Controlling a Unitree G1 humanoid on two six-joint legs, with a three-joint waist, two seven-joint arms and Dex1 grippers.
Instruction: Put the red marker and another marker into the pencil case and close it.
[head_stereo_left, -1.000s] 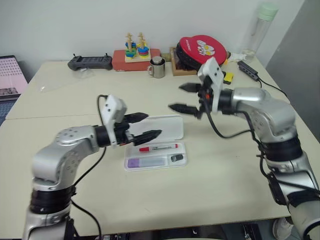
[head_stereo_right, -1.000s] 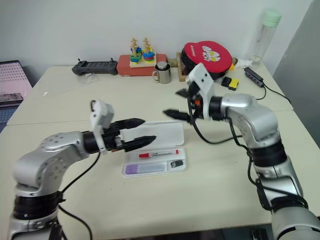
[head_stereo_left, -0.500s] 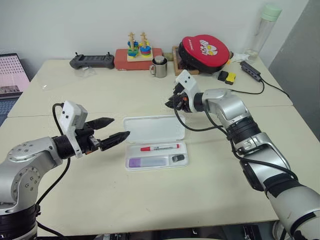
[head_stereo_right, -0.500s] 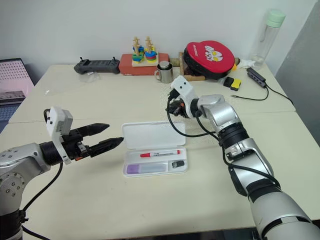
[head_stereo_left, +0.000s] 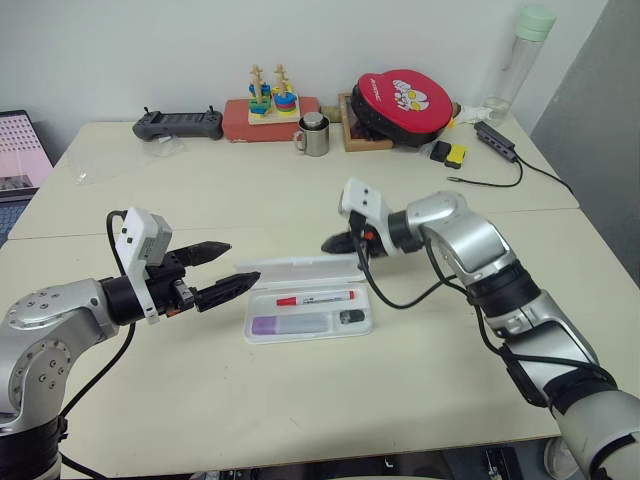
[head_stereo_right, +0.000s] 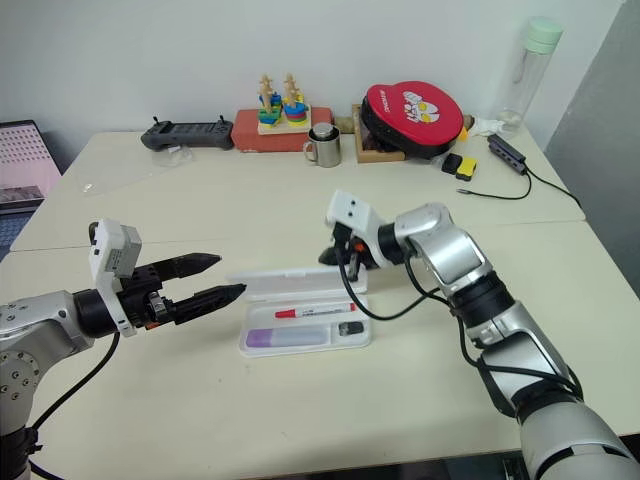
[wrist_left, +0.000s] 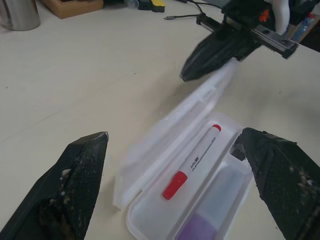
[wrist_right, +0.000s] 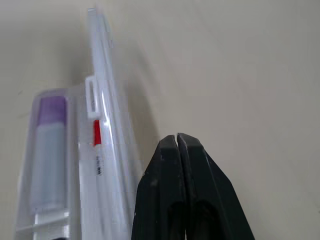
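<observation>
Beige table (head_stereo_left: 300, 400) with pencil case (head_stereo_left: 310, 310) at centre, lid half raised.

Red marker (head_stereo_left: 315, 297) and another marker (head_stereo_left: 290, 325) lie inside the tray, red marker at 12 o'clock of the purple one. Right gripper (head_stereo_left: 330, 243), fingers pressed together, sits behind the lid. Left gripper (head_stereo_left: 220, 268), fingers apart, hovers at 9 o'clock of the case.

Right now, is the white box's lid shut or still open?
Partly open. The pencil case's lid stands tilted up, and the red marker and purple marker show inside.
</observation>
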